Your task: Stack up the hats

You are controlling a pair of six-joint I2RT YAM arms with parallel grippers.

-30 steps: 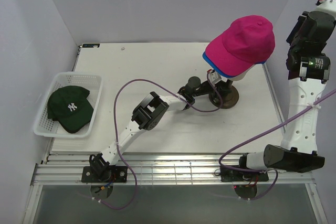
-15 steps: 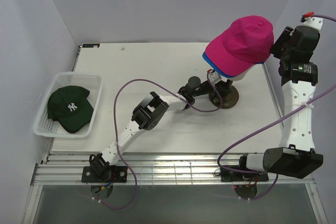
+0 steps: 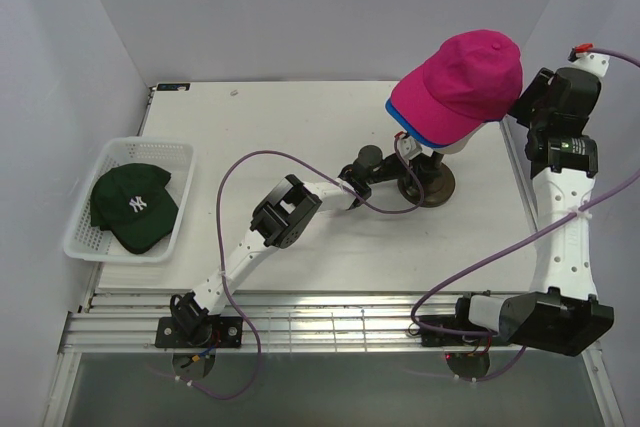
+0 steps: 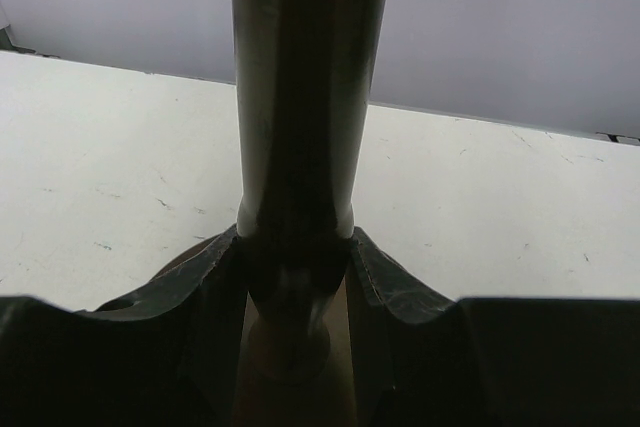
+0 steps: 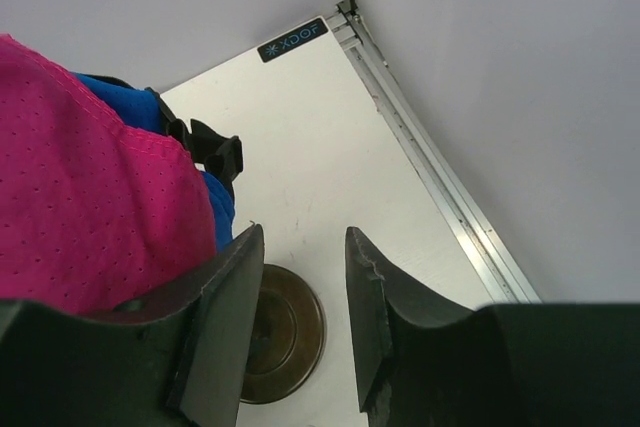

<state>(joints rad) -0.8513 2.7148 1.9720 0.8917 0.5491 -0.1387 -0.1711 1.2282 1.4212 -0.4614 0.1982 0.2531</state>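
A magenta pink cap (image 3: 460,77) sits on top of a royal blue cap (image 3: 404,131), both on the cream mannequin head. The dark green NY cap (image 3: 131,206) lies in the white basket (image 3: 90,237) at the left. The black cap is not in view. My left gripper (image 3: 404,159) is shut on the dark post (image 4: 300,97) of the mannequin stand, just above its round base (image 3: 430,189). My right gripper (image 3: 527,107) is open and empty, held high beside the back of the pink cap (image 5: 90,187). The blue cap (image 5: 215,209) and a black strap buckle (image 5: 215,152) show beside its left finger (image 5: 225,297).
The stand's round base (image 5: 285,332) lies far below the right gripper (image 5: 305,237). The right wall and the table's metal edge rail (image 5: 440,187) run close on the right. Purple cables loop over the table near both arms.
My right arm has swung left and down, bringing its open gripper close to the back of the pink cap. The left arm and the caps have not moved.
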